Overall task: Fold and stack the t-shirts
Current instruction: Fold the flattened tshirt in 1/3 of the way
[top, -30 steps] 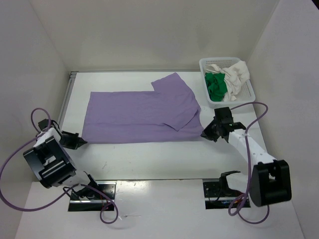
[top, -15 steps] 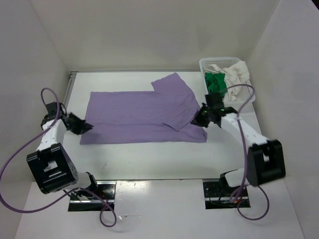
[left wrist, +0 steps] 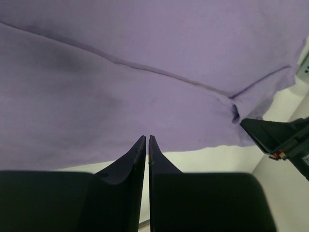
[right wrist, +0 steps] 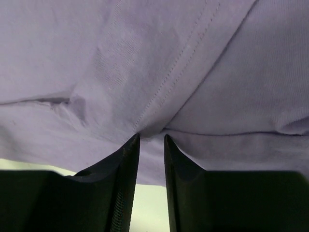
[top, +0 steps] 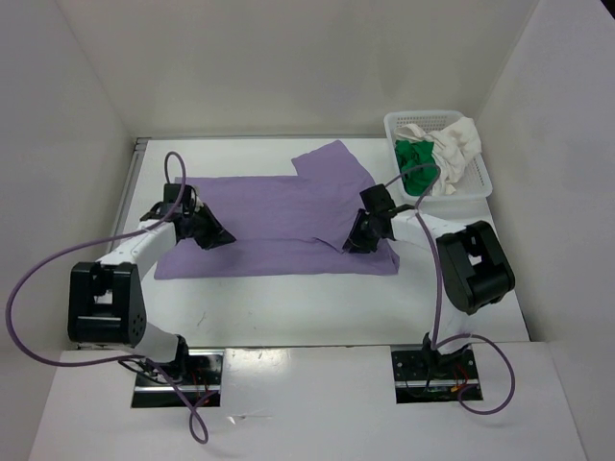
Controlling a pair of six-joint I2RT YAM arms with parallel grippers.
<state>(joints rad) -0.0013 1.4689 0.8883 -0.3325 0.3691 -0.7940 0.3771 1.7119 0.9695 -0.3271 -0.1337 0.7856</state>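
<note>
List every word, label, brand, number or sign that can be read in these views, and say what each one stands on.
None can be read.
The purple t-shirt, green t-shirt and white t-shirt show no print.
The mesh basket, left gripper and right gripper show no legible marking.
Anything on the mounting plates is too small to tell.
</note>
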